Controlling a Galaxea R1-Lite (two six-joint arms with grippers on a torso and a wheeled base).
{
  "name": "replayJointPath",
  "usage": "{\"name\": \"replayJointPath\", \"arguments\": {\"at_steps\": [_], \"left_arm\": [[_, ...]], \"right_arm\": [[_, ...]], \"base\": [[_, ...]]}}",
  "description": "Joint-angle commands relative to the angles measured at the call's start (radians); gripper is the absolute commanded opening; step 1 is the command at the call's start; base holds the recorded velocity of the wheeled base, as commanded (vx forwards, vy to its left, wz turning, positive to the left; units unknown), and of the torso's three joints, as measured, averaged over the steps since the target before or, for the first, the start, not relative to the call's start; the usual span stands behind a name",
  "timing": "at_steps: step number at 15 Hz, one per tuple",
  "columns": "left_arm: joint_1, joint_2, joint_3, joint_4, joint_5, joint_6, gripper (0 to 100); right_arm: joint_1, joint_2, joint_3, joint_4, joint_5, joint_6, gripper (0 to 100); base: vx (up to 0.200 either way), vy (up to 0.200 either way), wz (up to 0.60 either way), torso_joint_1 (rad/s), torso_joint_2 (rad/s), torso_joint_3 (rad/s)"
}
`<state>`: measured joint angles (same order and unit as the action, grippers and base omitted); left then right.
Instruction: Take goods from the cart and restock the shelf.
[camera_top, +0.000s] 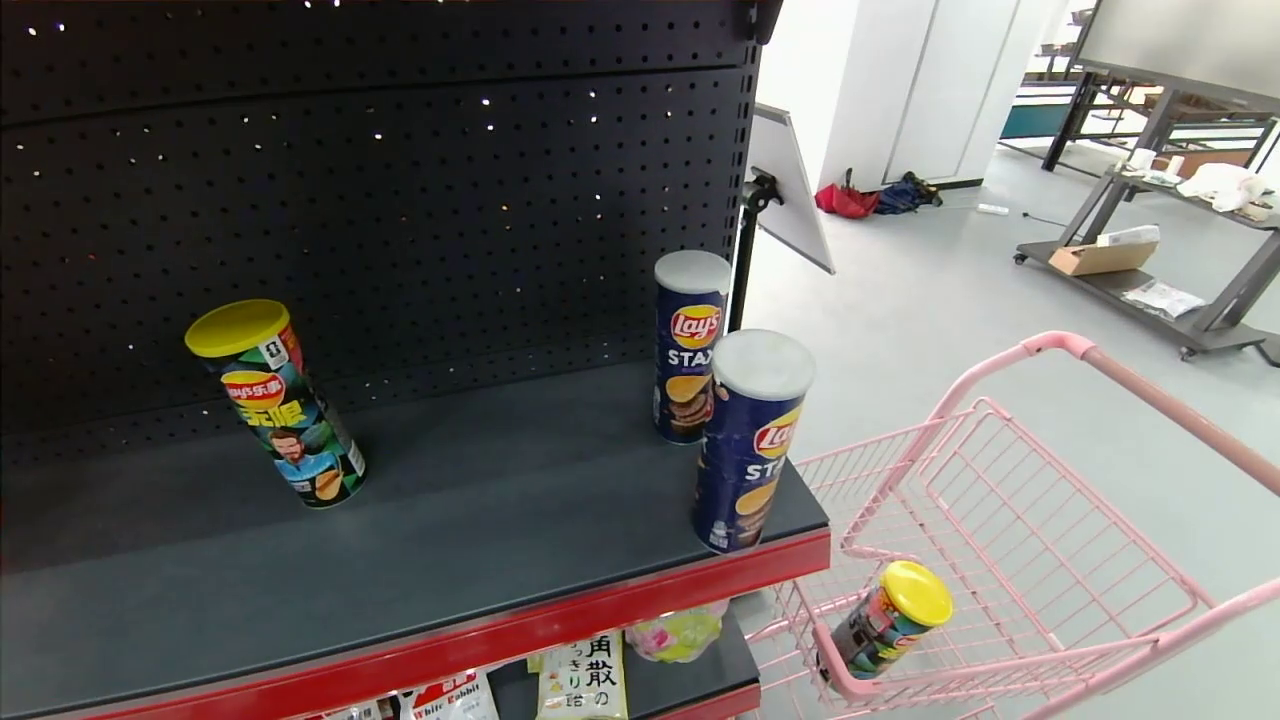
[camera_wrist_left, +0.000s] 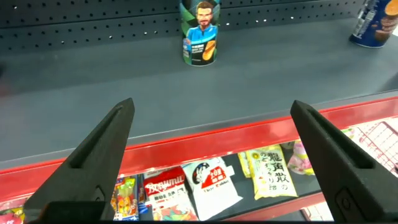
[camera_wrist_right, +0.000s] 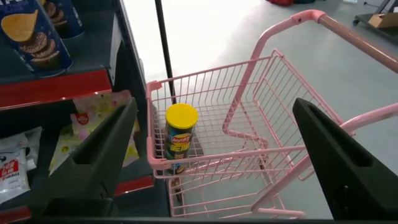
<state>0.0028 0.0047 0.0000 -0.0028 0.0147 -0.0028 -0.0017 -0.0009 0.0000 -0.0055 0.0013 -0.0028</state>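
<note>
**Three shelved, one to go**

We count three on the shelf (camera_top: 450, 520): a yellow-lid can (camera_top: 277, 403), a rear blue can (camera_top: 688, 345) and a front blue can (camera_top: 750, 440). One last can (camera_top: 885, 620) sits in the cart (camera_top: 1050, 345). Our left claw (camera_wrist_left: 212, 107) and right claw (camera_wrist_right: 216, 106) gape wide, holding nothing.

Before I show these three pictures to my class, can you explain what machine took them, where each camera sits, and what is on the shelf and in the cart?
A two-armed robot on wheels took them. The wide picture comes from a camera on its head, looking down at a dark shelf and a pink cart. The other two come from cameras on its wrists. The black prongs in each are that arm's tool. The left tool faces the shelf, and the right tool faces the cart. Both are open and hold nothing. On the shelf stand a yellow-lidded chip can, a rear blue chip can and a front blue chip can. A second yellow-lidded can sits in the cart.
</note>
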Motion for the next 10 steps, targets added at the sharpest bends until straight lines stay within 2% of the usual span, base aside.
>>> {"name": "replayJointPath", "arguments": {"at_steps": [1,10], "left_arm": [[0.0,0.0,0.0,0.0,0.001,0.0,100],[0.0,0.0,0.0,0.0,0.001,0.0,100]], "right_arm": [[0.0,0.001,0.0,-0.001,0.0,0.0,100],[0.0,0.001,0.0,-0.001,0.0,0.001,100]], "base": [[0.0,0.0,0.0,0.0,0.0,0.0],[0.0,0.0,0.0,-0.011,0.02,0.017]]}}
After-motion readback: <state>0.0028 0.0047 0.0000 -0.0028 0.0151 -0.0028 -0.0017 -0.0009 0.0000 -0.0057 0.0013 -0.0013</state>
